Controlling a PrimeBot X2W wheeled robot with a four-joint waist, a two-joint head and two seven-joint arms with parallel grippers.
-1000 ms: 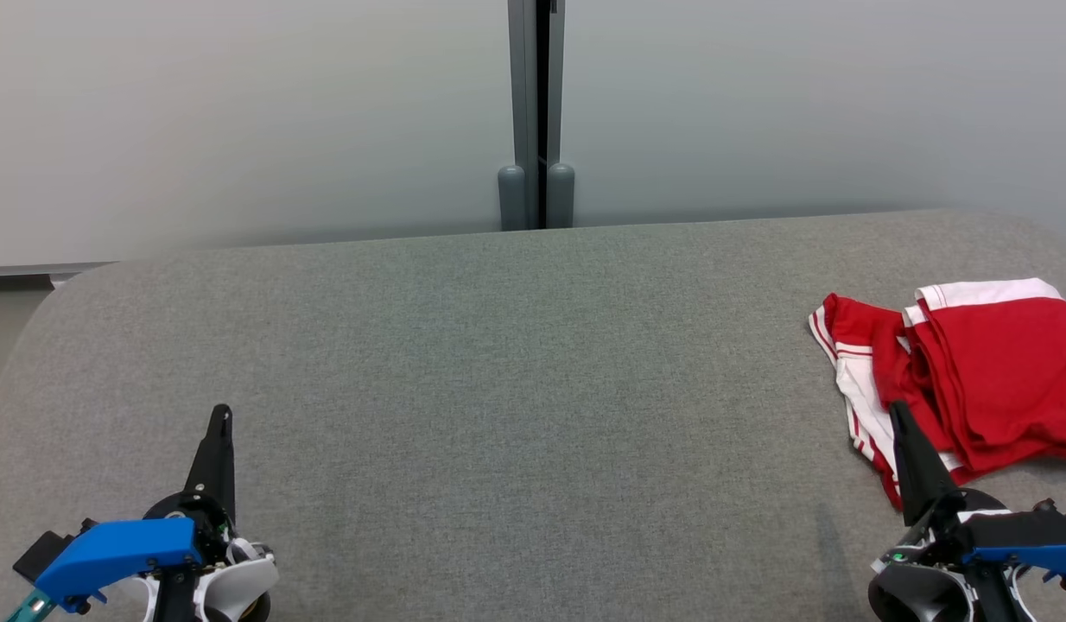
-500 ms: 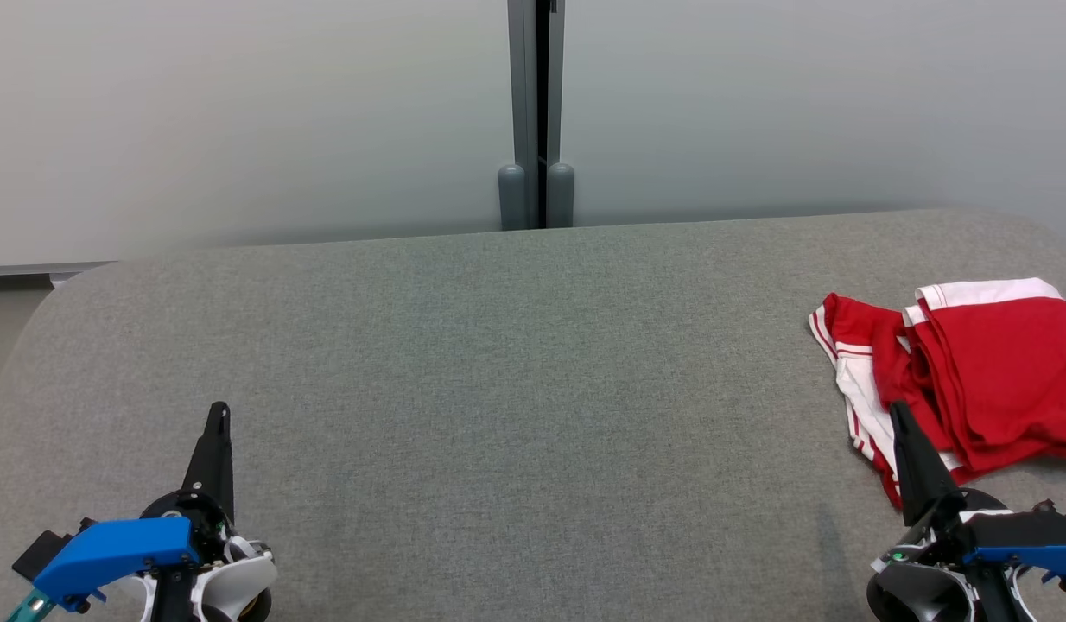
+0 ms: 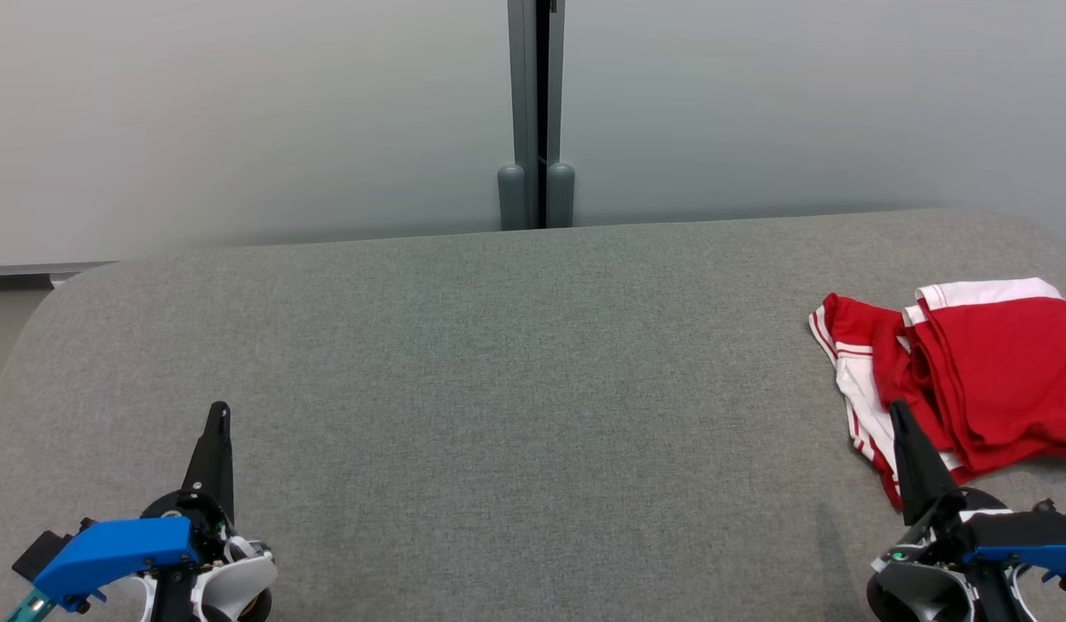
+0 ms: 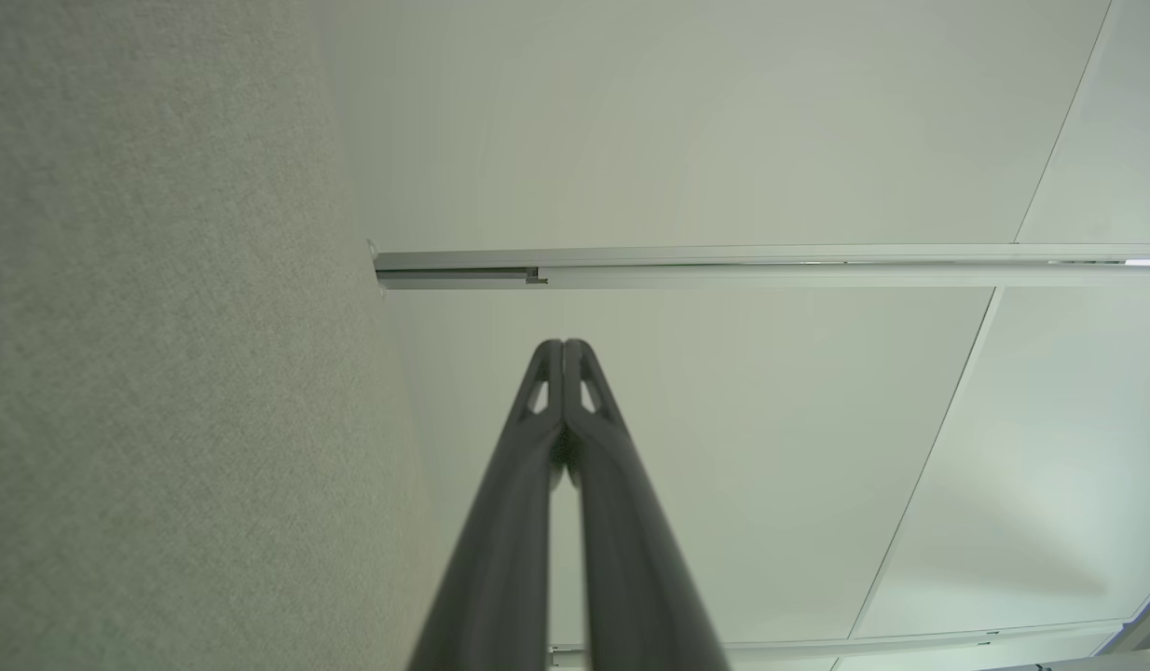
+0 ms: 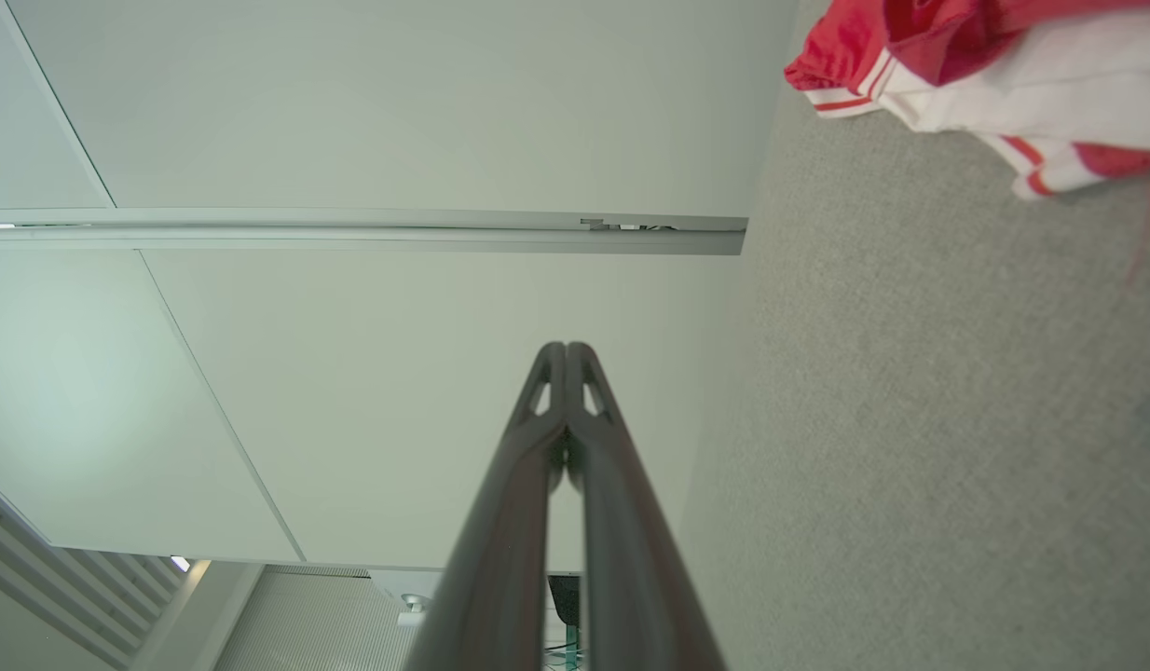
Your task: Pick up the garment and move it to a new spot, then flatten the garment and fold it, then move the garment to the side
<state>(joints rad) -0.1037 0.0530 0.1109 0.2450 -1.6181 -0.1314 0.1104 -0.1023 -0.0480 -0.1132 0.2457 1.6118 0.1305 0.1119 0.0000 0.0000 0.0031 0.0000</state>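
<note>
Eyeing a crumpled red-and-white soft fabric garment (image 3: 991, 371) lying at the far right of the grey cloth-covered desk (image 3: 498, 389). Judging it light, limp and unlikely to slip, though probably sagging and unfolding once lifted; favouring a pinch on a bunched edge such as the white striped hem. Finding the left hand (image 3: 220, 415) and the right hand (image 3: 896, 413) both pressed together and empty, the right one just beside the garment's near edge.

A red garment (image 3: 973, 371) with white striped trim lies crumpled and loosely folded at the grey tabletop's (image 3: 516, 389) right edge.
</note>
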